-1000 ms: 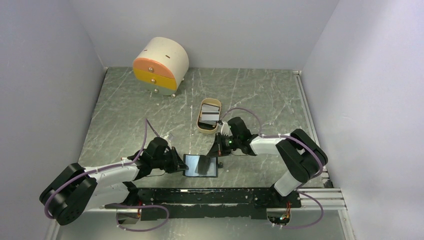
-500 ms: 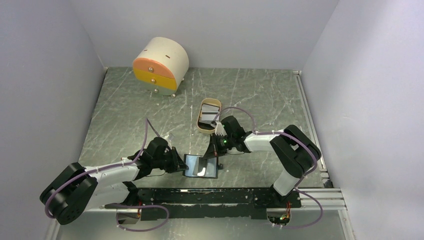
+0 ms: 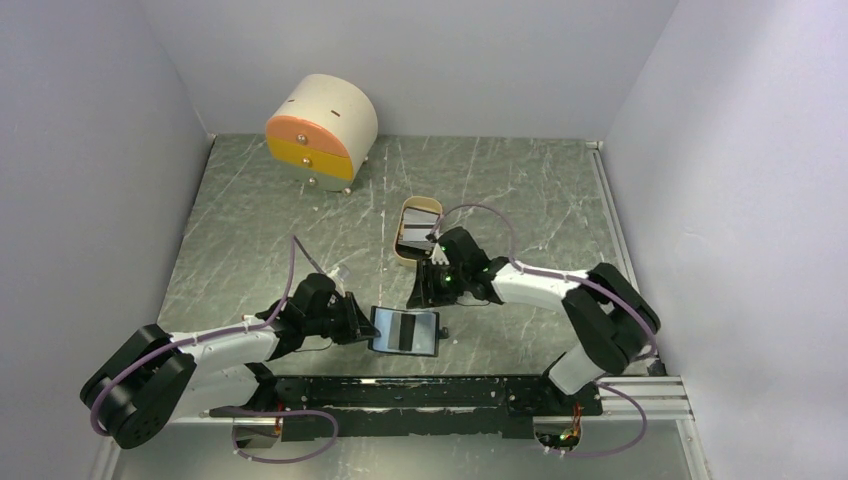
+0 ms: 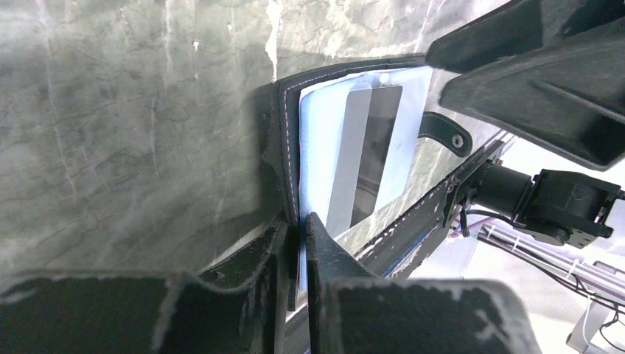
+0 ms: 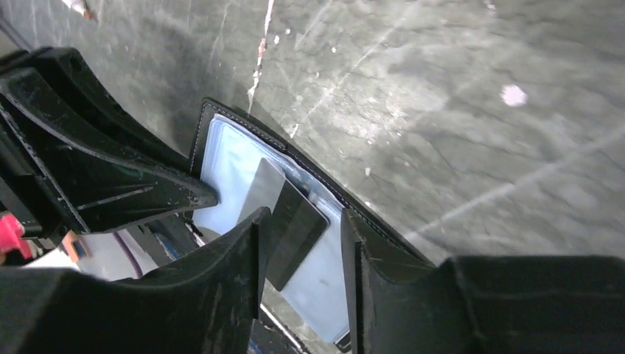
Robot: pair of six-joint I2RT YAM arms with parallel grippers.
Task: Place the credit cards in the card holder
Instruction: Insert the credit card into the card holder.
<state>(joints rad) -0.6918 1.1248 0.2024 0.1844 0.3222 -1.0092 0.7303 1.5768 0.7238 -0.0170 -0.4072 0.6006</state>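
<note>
Currently | table (image 3: 250, 220): card holder (image 3: 428, 340) is lying open at near centre, blue face up | credit card (image 4: 365, 158) is resting loose on that face; it likely needs sliding in squarely, edge first | left gripper (image 4: 298, 225) is clamping the holder's left edge | right gripper (image 5: 302, 221) is hovering over the card, fingers slightly parted, carrying nothing

No lettering, brand, number or sign can be read in any view; the credit card (image 4: 365, 147) on the card holder (image 4: 284, 147) shows only plain grey and dark bands.
</note>
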